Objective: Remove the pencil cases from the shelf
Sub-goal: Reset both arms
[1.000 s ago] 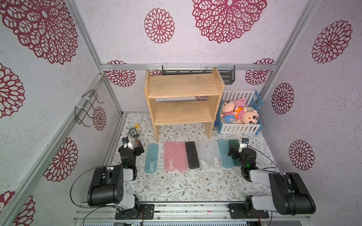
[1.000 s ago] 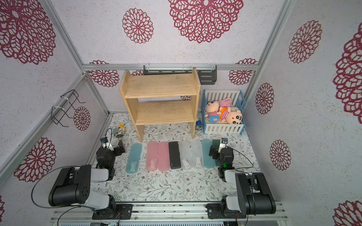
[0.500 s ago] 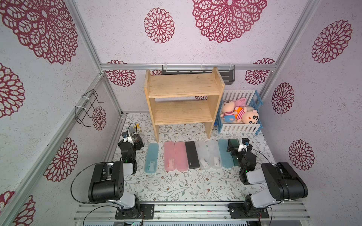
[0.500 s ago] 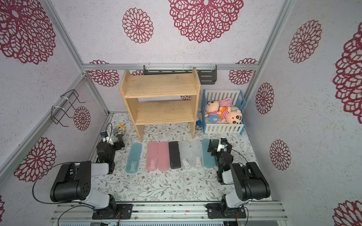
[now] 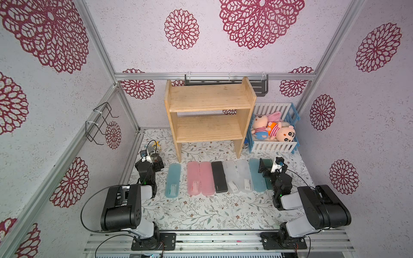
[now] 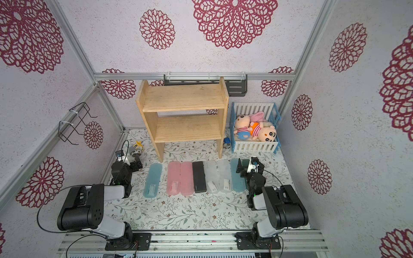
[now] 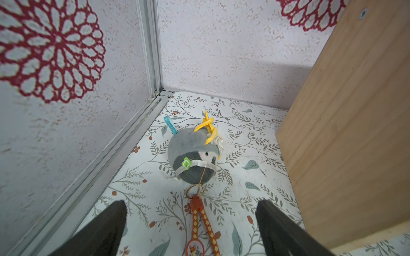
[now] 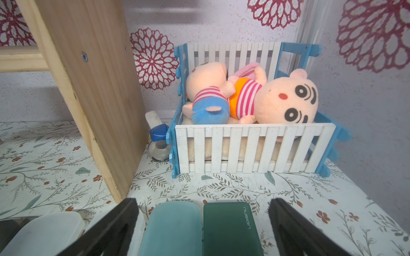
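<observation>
The wooden shelf (image 5: 210, 116) (image 6: 183, 116) stands at the back with both tiers bare. Several pencil cases lie side by side on the table in front of it: light blue (image 5: 172, 179), two pink (image 5: 193, 177), black (image 5: 219, 176), two frosted clear (image 5: 230, 176), another light blue (image 5: 257, 176) and dark green (image 8: 228, 228). My right gripper (image 8: 203, 210) (image 5: 263, 166) hangs open just above the far ends of the light blue (image 8: 170, 228) and dark green cases. Left of the row, my left gripper (image 7: 190, 210) (image 5: 154, 159) is open over a keychain strap (image 7: 199, 219).
A grey plush toy (image 7: 193, 155) with the keychain lies in the back left corner. A blue-and-white crate (image 5: 273, 146) of plush dolls stands right of the shelf, with a small plush toy between them. A wire rack (image 5: 98, 122) hangs on the left wall.
Both grippers have edged slightly toward the back of the table and stayed open. The right arm's elbow has drawn in a little. The cases have not moved.
</observation>
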Robot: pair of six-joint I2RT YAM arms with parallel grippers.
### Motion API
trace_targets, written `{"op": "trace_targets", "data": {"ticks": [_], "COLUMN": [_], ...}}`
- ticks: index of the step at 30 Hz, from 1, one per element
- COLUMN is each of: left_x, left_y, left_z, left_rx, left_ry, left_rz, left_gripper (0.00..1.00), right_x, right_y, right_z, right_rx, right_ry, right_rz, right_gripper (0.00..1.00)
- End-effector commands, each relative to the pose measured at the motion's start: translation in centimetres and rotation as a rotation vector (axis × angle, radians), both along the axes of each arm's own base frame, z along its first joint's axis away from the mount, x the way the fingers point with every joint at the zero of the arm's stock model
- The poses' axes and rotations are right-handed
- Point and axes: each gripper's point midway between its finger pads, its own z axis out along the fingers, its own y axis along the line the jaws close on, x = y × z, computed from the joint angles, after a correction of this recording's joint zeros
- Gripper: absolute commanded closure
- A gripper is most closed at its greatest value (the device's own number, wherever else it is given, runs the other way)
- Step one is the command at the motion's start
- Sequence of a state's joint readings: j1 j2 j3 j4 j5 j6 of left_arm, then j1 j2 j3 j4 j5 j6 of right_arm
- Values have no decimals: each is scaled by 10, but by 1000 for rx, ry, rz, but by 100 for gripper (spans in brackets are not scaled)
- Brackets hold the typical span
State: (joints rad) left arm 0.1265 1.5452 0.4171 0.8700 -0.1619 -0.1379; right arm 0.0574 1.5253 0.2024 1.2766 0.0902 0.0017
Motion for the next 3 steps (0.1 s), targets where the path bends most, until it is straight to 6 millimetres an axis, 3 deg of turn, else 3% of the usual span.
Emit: {"op": "trace_targets", "data": {"ticks": [1, 3], "left_x": [3, 3], "left_y": [-2, -2], "left_z": [0, 0], "left_rx": [13, 9], "left_ry": [9, 8], "left_rz": [-7, -13], "left_gripper": [3, 3], "right_x": [5, 5], "right_y": [-1, -1], "right_z": [13, 14], "right_rx": [-14, -14], "right_ry": [-47, -47], "right_rz": [-8, -8], "right_gripper": [1, 1]}}
